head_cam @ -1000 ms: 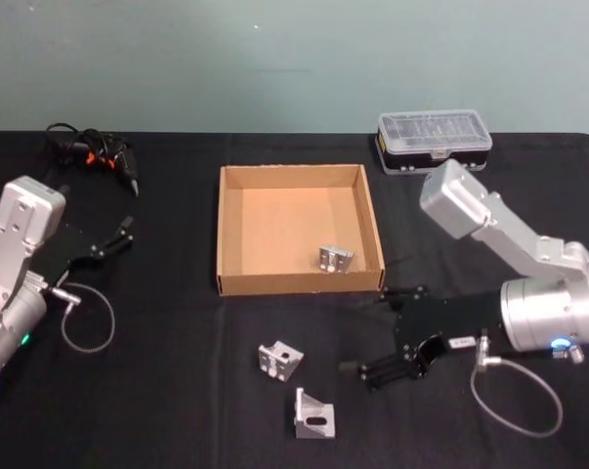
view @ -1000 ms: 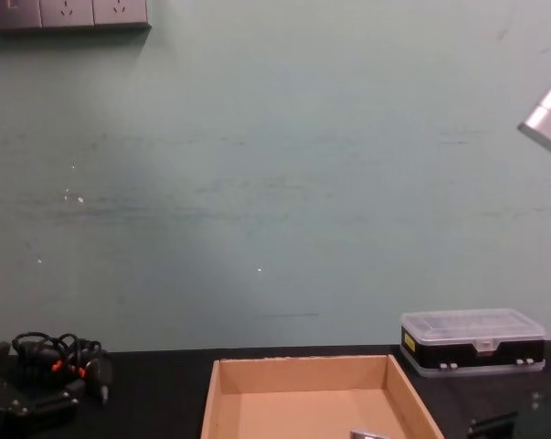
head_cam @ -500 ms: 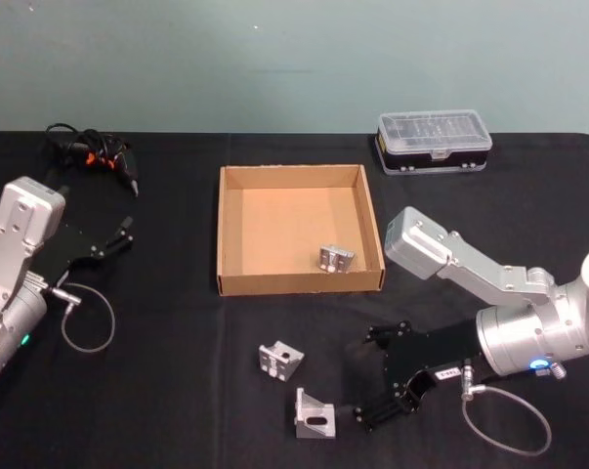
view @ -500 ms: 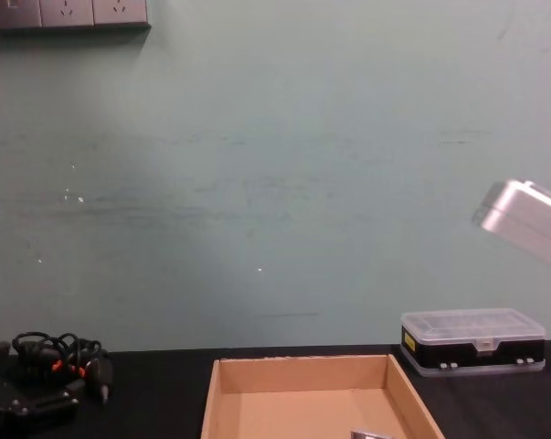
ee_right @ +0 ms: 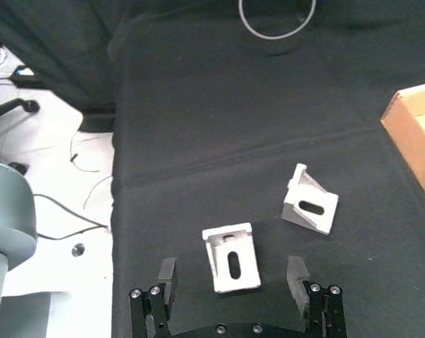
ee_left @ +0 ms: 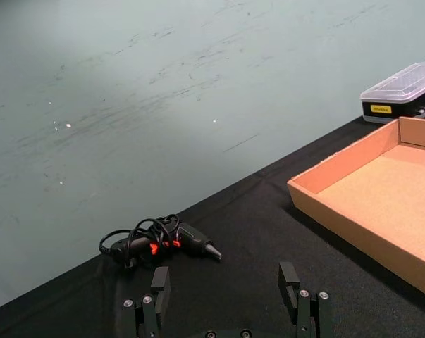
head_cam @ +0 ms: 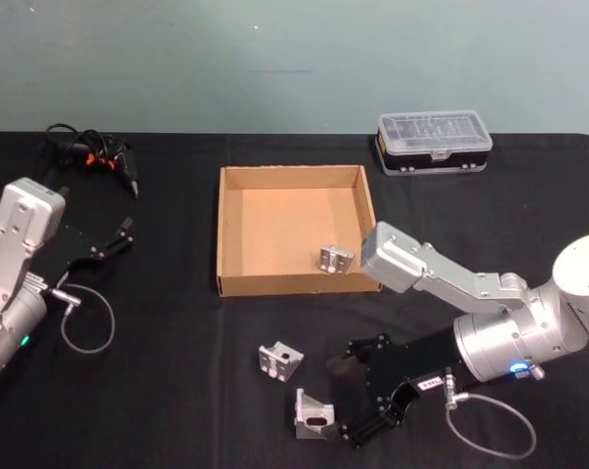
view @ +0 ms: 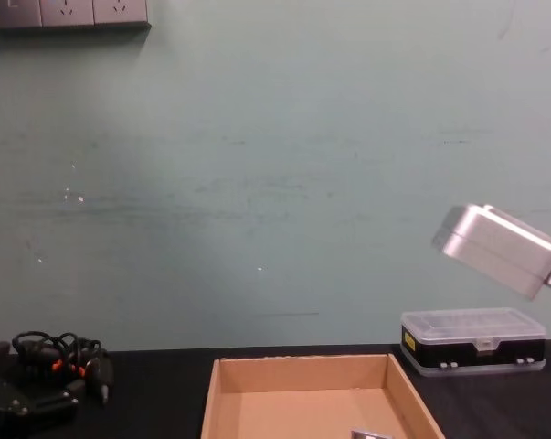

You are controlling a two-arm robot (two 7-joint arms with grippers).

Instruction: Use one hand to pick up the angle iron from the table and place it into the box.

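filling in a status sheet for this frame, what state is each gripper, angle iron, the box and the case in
right gripper: open, approaching near angle iron, not clamped
left gripper: open, idle at left of table
near angle iron: on table, ungrasped
second angle iron: on table, free
third angle iron: lying inside box
box: open-topped, holds one angle iron
plastic case: lid shut
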